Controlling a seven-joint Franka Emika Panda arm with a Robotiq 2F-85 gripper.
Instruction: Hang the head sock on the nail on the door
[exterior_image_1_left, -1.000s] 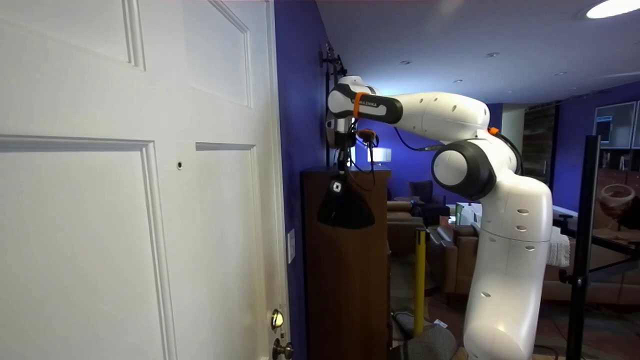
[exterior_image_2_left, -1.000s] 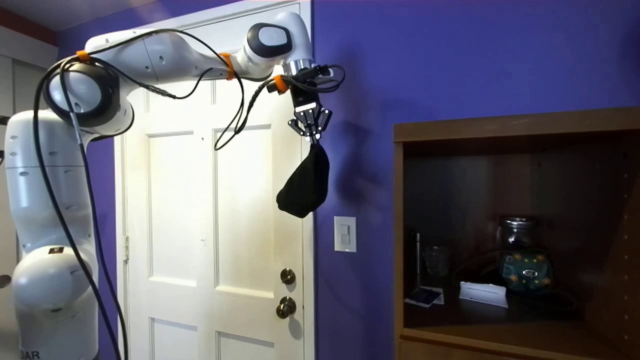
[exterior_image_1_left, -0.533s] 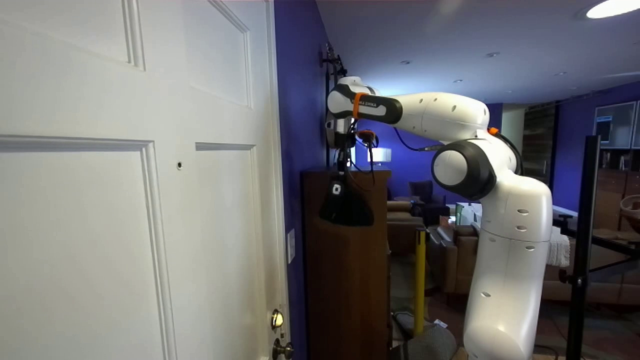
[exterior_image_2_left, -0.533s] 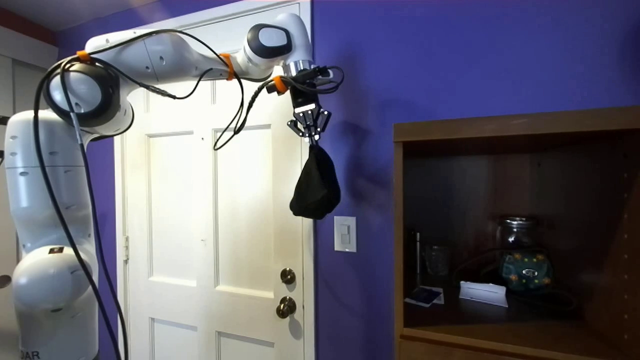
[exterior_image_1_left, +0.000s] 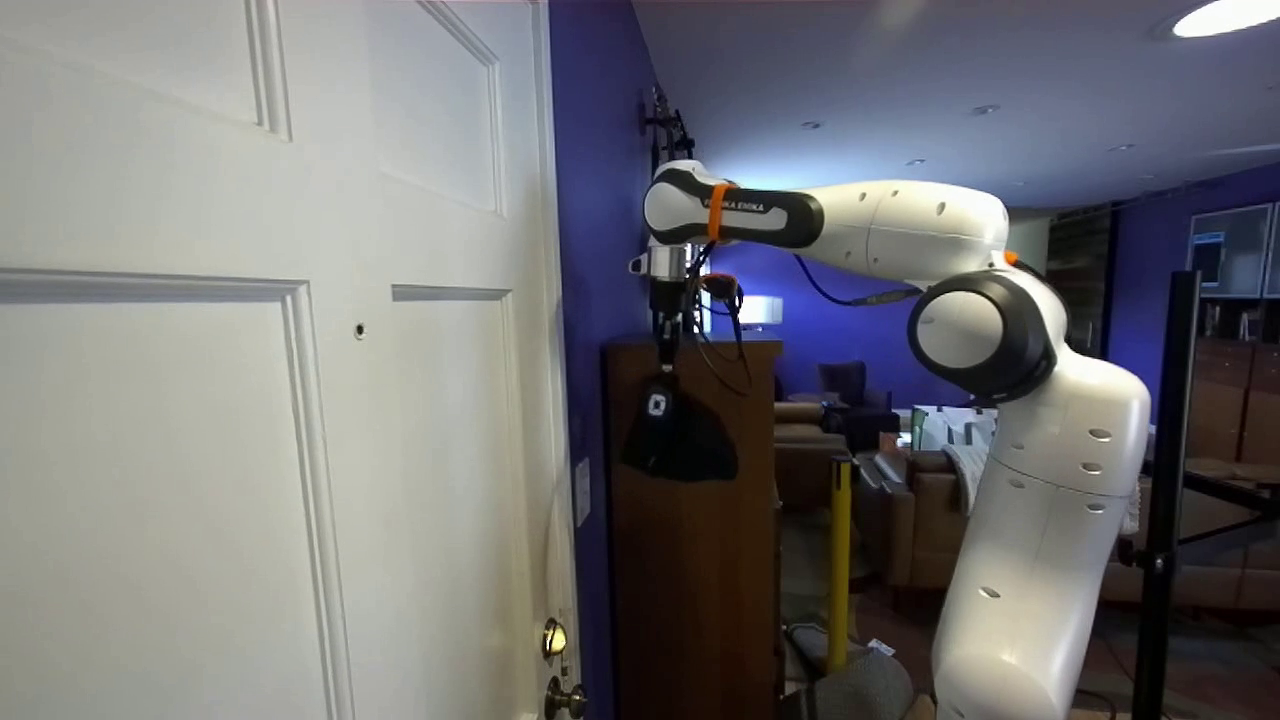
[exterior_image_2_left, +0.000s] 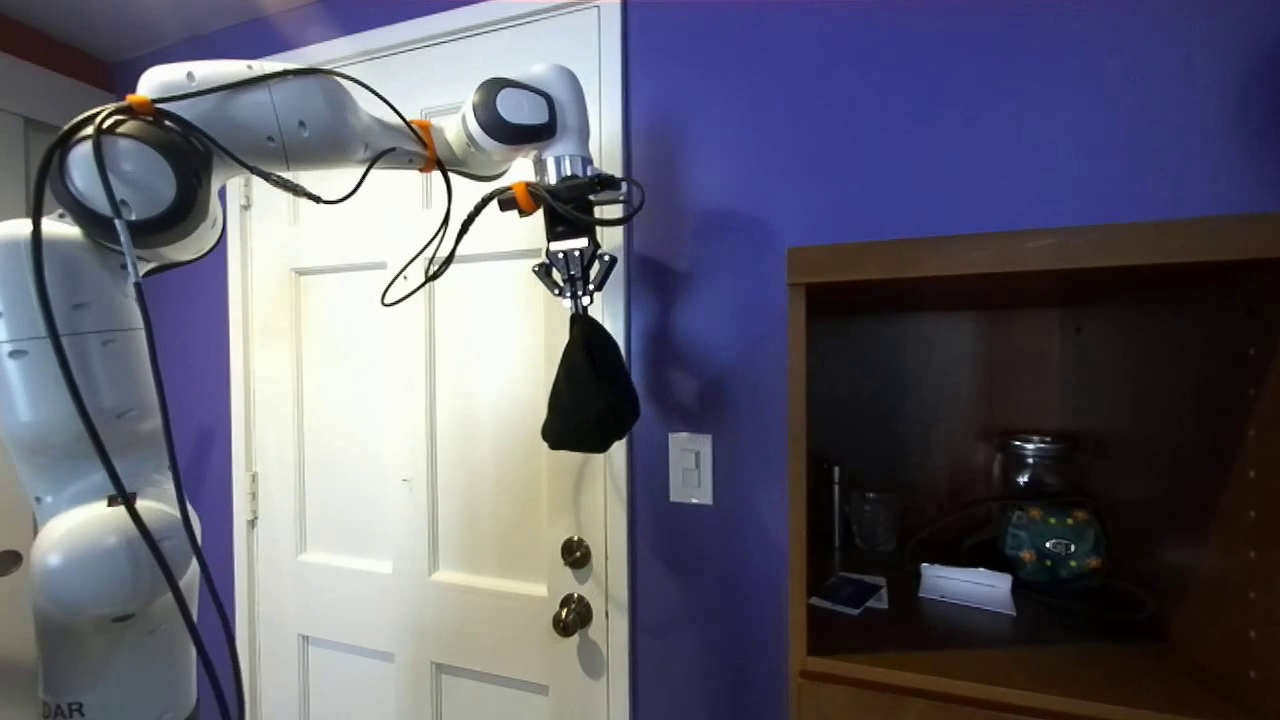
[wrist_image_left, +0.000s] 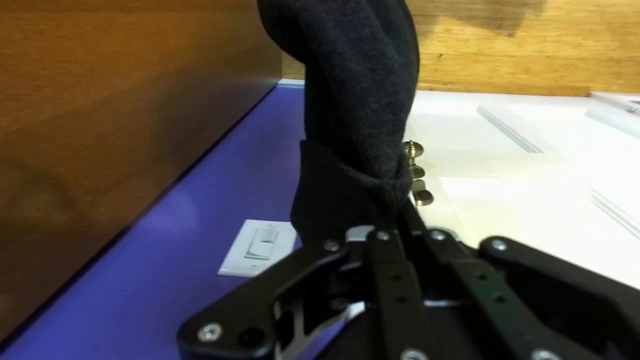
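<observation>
The head sock (exterior_image_2_left: 592, 395) is limp black cloth, narrow at the top and wider below. It hangs from my gripper (exterior_image_2_left: 579, 306), whose fingers are shut on its top end. A small white square mark shows on the sock (exterior_image_1_left: 690, 440) in an exterior view. In the wrist view the sock (wrist_image_left: 357, 95) hangs beyond the fingertips (wrist_image_left: 406, 215). The white door (exterior_image_1_left: 200, 450) is apart from the sock. It has a rimmed dark dot (exterior_image_1_left: 360, 330) on its middle strip. A tiny mark (exterior_image_2_left: 406, 482) sits lower on the door. I cannot tell which is the nail.
A brass knob (exterior_image_2_left: 572, 614) and lock (exterior_image_2_left: 576, 552) sit at the door's edge. A light switch (exterior_image_2_left: 690, 468) is on the purple wall (exterior_image_2_left: 720, 580). A brown cabinet (exterior_image_2_left: 797, 450) holds a jar (exterior_image_2_left: 1035, 462) and a bag. Loose black cables (exterior_image_2_left: 440, 245) hang from the arm.
The sock swung right, then my gripper moved toward the door and slightly down with it. The arm has shifted, and its cable loop has moved left across the door. The grasp is kept.
</observation>
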